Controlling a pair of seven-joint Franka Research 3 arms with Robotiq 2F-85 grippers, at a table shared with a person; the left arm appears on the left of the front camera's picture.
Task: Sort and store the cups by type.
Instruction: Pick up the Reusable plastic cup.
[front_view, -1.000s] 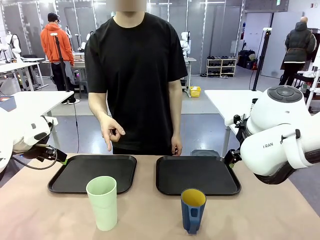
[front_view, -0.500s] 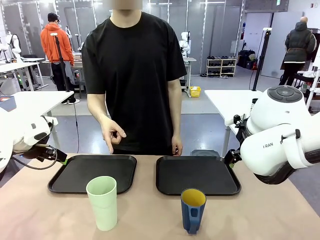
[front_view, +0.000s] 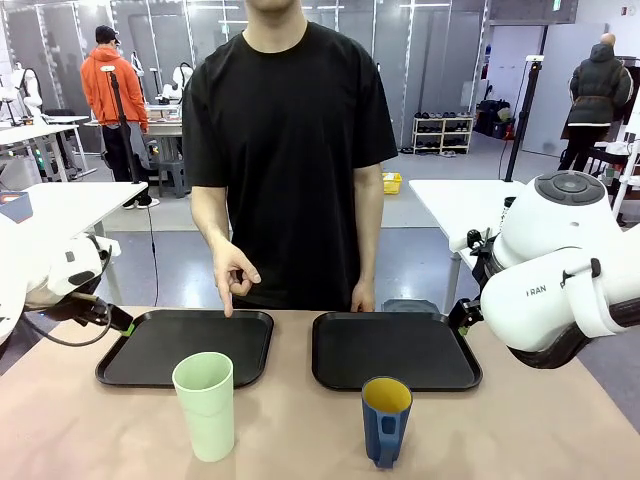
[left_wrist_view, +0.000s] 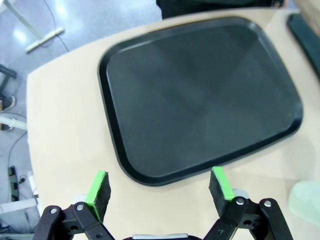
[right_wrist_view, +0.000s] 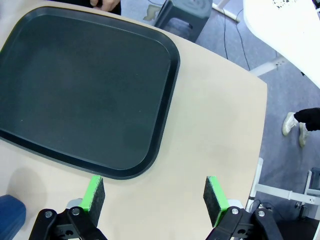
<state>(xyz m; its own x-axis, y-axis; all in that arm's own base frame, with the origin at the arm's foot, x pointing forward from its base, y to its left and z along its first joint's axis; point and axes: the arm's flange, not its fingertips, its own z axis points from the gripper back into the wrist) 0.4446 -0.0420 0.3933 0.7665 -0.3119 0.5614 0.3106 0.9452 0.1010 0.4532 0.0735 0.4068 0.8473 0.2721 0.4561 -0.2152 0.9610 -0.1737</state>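
Quick progress check from us: nothing is sorted yet. The tumbler (front_view: 204, 404) stands upright on the bare table at about 7 o'clock from the table's middle, just on our side of the left tray (front_view: 160, 345). The mug (front_view: 386, 420) stands upright at about 5 o'clock, just on our side of the right tray (front_view: 395, 350), with its handle turned toward us. Both trays have nothing in them, and nothing touches either cup.

Our left gripper (left_wrist_view: 160, 182) hangs near the left tray's outer edge, around 9 o'clock, pincer wide with nothing between the pads. The right gripper (right_wrist_view: 155, 192) is the same at 3 o'clock beside the right tray, wide and holding nothing.

The person's hand (front_view: 234, 277) points a finger down at the left tray's far rim, about 11 o'clock. We read that as a hint, but can't tell for which cup.

So it's all left to do: grab each cup and put it in its tray. Our guess is tumbler left, mug right.
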